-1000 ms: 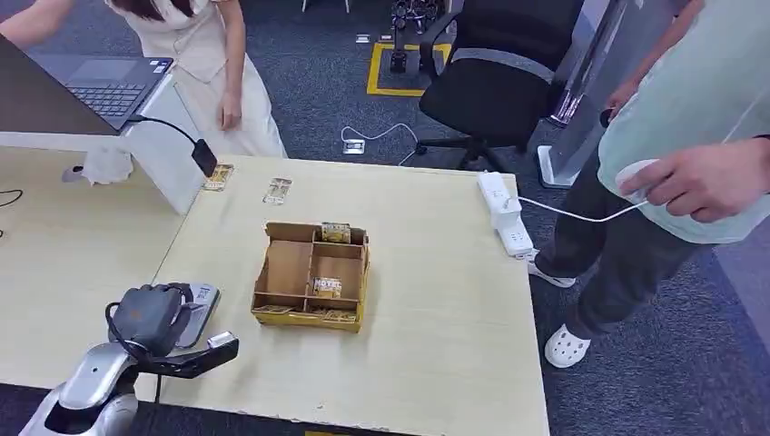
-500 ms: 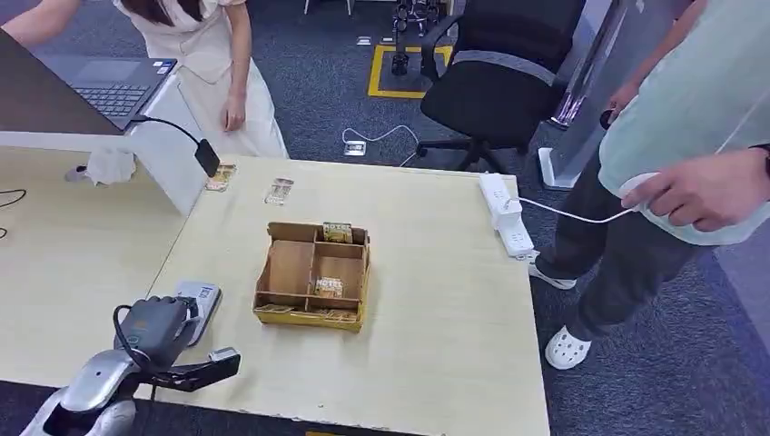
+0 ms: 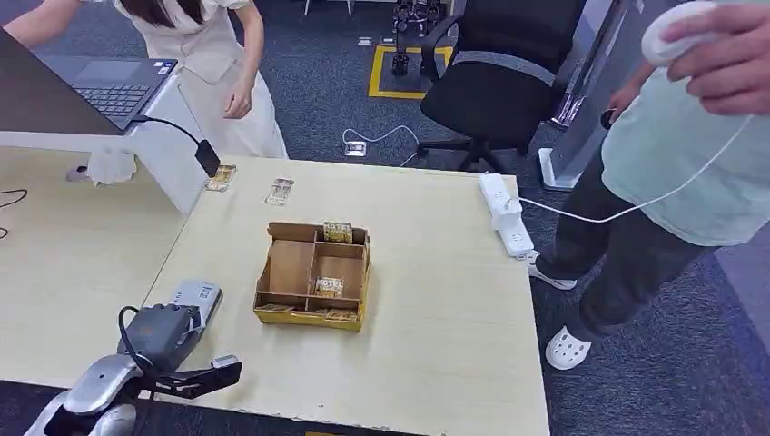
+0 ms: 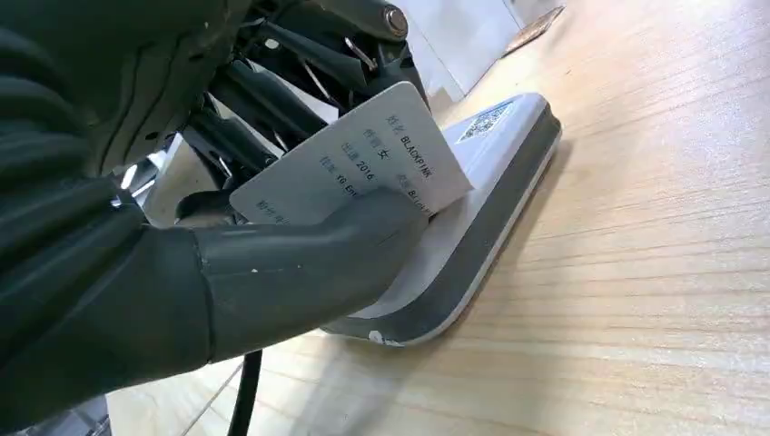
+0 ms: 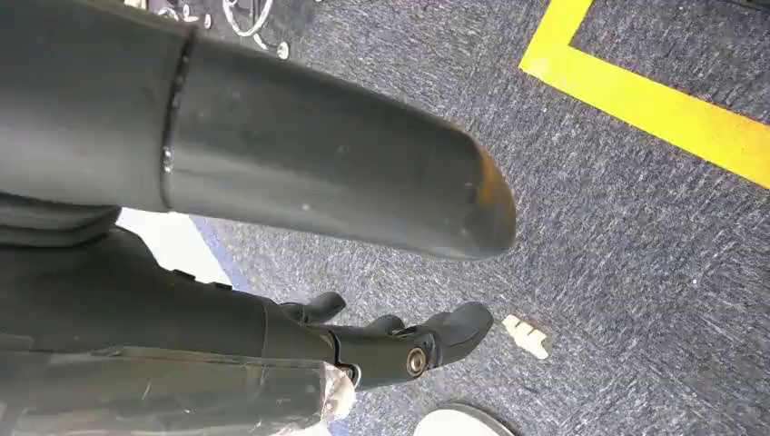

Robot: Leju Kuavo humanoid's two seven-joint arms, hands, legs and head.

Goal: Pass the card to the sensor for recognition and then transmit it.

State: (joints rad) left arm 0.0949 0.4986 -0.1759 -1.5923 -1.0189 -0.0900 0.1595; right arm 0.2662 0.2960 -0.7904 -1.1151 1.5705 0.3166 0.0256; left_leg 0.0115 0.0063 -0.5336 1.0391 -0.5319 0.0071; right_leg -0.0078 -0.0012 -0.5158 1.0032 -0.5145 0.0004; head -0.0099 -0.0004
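table [image 3: 436, 300]: left hand [image 3: 159, 331] half-hides card [image 4: 363, 163]

On the surface [image 3: 436, 309], the sensor [image 3: 198, 302] lies near the front left edge, with the left hand [image 3: 156, 332] over its near end, holding the card [image 4: 359, 163] just above it. The divided box [image 3: 313, 275] sits to the sensor's right, near the middle. Behind it, toward the far edge, two small packets [image 3: 278, 191] lie side by side. A power strip [image 3: 505, 212] lies at the far right edge. The office chair [image 3: 499, 77] stands on the floor beyond.
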